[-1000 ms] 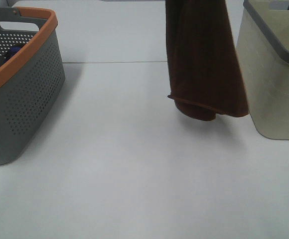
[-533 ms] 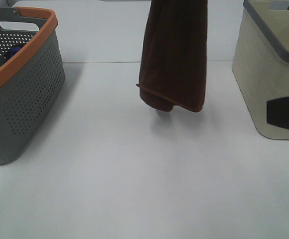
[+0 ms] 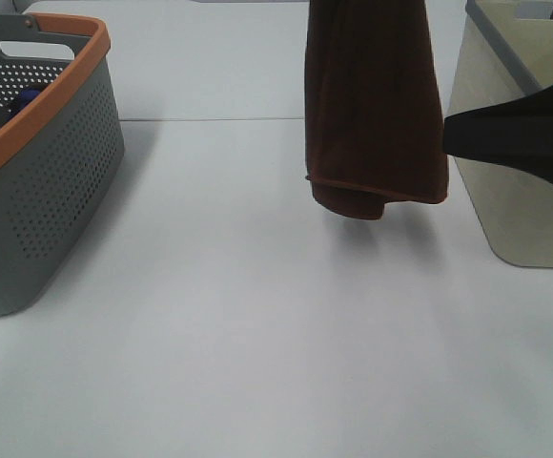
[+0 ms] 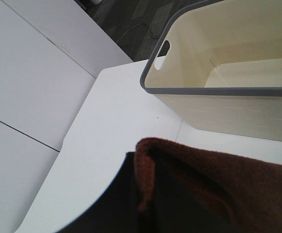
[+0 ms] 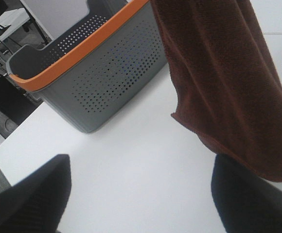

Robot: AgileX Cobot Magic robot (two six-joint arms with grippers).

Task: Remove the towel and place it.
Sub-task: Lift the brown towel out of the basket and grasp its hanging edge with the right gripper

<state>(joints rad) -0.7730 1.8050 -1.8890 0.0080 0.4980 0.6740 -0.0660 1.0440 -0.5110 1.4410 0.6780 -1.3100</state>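
Note:
The dark reddish-brown towel (image 3: 372, 105) hangs folded in the air over the white table, its lower edge just above the surface, between the two baskets. Its top runs out of the exterior view. In the left wrist view the towel (image 4: 219, 189) is bunched against my left gripper (image 4: 146, 204), which is shut on it. My right gripper (image 3: 458, 134) reaches in from the right, level with the towel's lower part and just beside it. In the right wrist view its fingers (image 5: 29, 194) are spread wide, open and empty, with the towel (image 5: 223, 82) ahead.
A grey perforated basket with an orange rim (image 3: 57, 181) stands at the left, something dark blue inside it. A cream basket with a grey rim (image 3: 515, 210) stands at the right, behind my right gripper; the left wrist view (image 4: 228, 111) shows no contents in it.
The hanging towel swung to the left, then back to the right. My right gripper came in from the right edge and now reaches up beside the towel.

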